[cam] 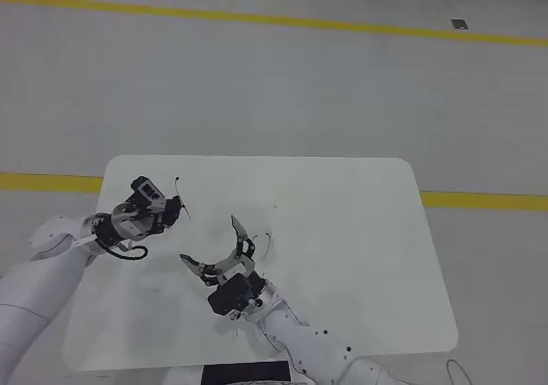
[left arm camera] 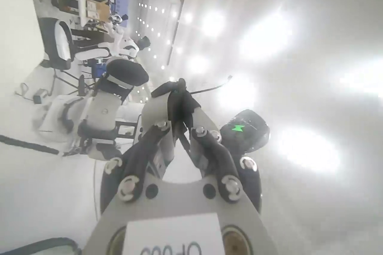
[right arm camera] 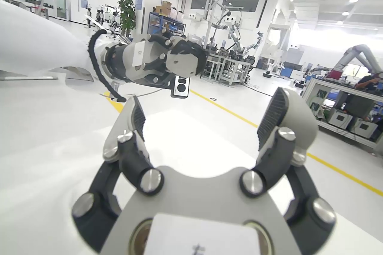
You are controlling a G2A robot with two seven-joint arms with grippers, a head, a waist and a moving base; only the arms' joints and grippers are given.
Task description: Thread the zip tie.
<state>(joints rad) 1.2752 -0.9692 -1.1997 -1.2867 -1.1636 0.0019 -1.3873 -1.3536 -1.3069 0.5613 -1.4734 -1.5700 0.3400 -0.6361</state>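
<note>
Left end effector [left arm camera: 178, 90] clamped on the zip tie [left arm camera: 212, 88].
Right end effector [cam: 216, 246] spread wide, holding nothing, just right of it over the white surface [cam: 351, 250].

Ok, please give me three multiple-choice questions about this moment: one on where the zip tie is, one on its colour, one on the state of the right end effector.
1. Where is the zip tie?
A) on the floor
B) pinched in the left end effector
C) in a person's hand

2. What colour is the zip tie?
A) white
B) yellow
C) black

3. How is the right end effector?
A) open and empty
B) shut on the zip tie
C) shut on nothing

Answers:
1 B: the left wrist view shows it clamped on the tie, which sticks out beyond it.
2 C: it is a thin black strip.
3 A: its own wrist view shows it spread wide with nothing in between.
</note>
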